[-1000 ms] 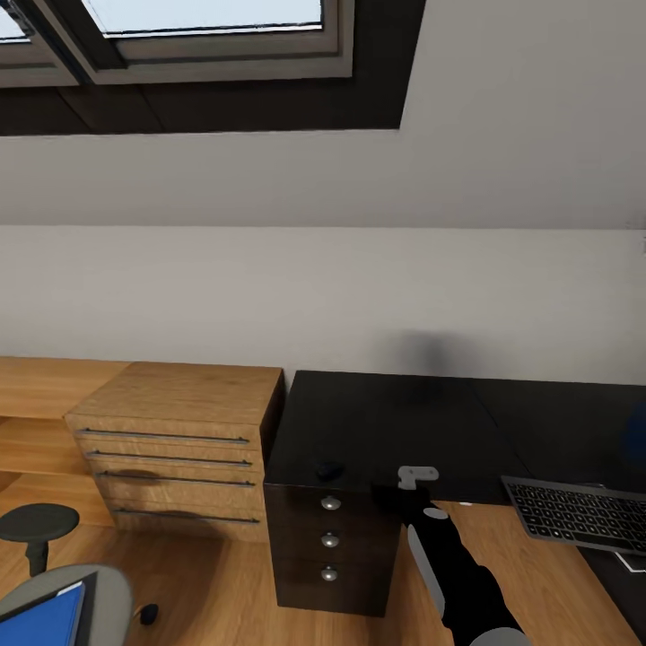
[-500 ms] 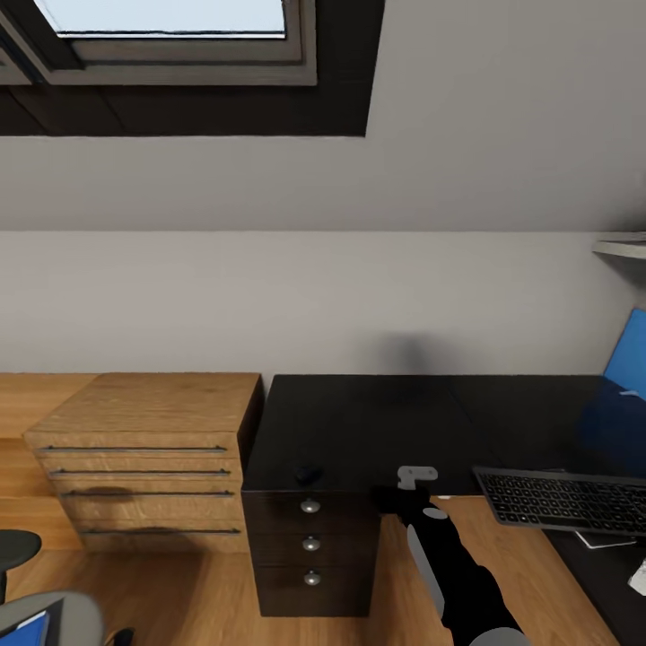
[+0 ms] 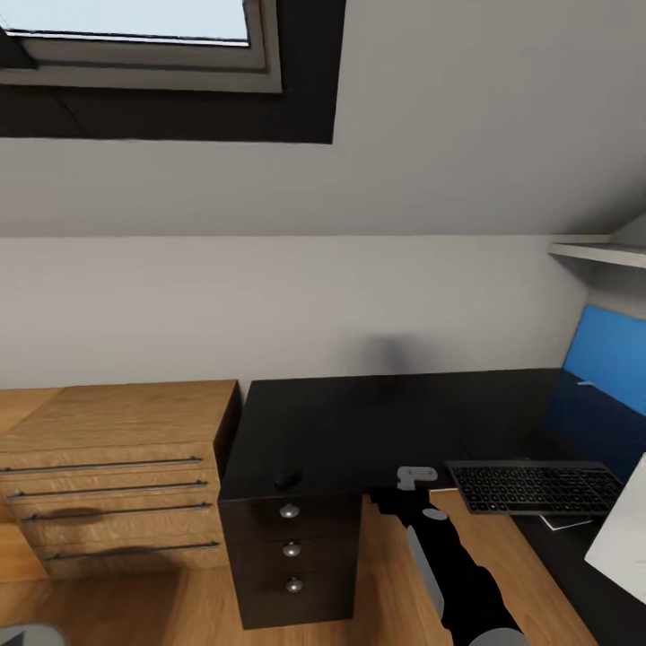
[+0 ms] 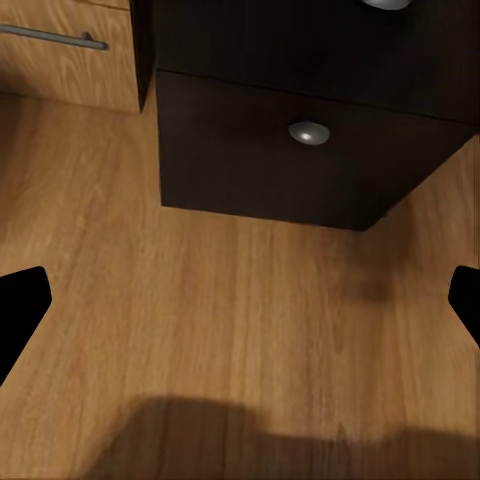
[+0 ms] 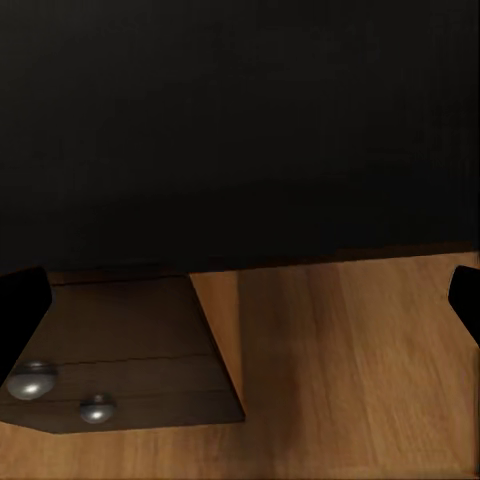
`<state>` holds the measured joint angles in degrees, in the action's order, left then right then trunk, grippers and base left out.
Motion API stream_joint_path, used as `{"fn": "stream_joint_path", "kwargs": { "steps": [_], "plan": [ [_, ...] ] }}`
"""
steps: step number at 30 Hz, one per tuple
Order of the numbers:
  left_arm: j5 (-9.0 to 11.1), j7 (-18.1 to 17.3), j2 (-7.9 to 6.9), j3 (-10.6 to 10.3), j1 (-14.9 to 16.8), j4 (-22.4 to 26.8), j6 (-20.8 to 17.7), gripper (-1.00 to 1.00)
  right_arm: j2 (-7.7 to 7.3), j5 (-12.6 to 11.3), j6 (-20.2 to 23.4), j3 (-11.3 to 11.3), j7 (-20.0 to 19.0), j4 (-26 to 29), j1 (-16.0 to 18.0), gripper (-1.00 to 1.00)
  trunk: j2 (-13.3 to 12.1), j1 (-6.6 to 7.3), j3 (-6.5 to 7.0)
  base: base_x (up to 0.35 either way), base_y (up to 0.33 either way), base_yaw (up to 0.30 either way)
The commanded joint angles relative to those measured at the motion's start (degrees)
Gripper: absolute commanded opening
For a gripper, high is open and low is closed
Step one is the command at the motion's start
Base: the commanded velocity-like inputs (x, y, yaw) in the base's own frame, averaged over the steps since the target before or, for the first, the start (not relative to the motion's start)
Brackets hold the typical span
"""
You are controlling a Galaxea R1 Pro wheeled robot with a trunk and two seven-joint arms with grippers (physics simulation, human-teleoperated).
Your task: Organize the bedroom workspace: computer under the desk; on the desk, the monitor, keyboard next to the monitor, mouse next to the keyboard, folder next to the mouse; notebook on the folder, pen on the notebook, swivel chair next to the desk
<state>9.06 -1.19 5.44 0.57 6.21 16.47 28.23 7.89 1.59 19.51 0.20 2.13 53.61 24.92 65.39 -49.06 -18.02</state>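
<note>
Head view: keyboard (image 3: 536, 488) lies on desk (image 3: 377, 422), long axis three-to-nine o'clock; mouse (image 3: 286, 478) toward nine. Both grippers' jaws spread wide.

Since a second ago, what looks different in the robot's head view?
The camera turned right, so everything slid left in the picture: the grey chair with the blue folder almost left the view, and a blue panel came in at the right. The small dark mouse, slim dark keyboard and black desk themselves stayed put.
</note>
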Motion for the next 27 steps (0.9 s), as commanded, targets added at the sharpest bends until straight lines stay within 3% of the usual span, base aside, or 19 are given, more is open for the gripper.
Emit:
{"fn": "stream_joint_path", "kwargs": {
  "steps": [1, 10, 20, 27],
  "plan": [
    [0.28, -0.13, 0.01, 0.04, 0.03, -0.02, 0.16, 1.0, 0.02, 0.17, 0.21, 0.03, 0.16, -0.03, 0.04, 1.0, 0.04, 0.0, -0.02, 0.0, 0.0, -0.157],
    [0.31, -0.08, 0.15, 0.06, 0.03, 0.05, 0.16, 1.0, 0.0, 0.17, -0.46, 0.87, 0.16, -0.48, 0.04, 1.0, 0.04, 0.0, 0.2, 0.0, 0.0, -0.059],
    [0.34, 0.24, 0.1, 0.13, 0.04, 0.05, 0.13, 1.0, -0.05, 0.17, -0.61, 1.27, 0.15, -0.93, 0.04, 1.0, 4.05, -2.2, -1.58, 0.0, 0.0, -0.004],
    [0.27, -0.08, 0.11, 0.1, 0.04, 0.05, 0.16, 1.0, -0.01, 0.24, -3.64, 1.47, 0.15, -2.72, 0.04, 1.0, 4.05, -2.2, -1.58, 0.0, 0.0, 0.0]
  ]
}}
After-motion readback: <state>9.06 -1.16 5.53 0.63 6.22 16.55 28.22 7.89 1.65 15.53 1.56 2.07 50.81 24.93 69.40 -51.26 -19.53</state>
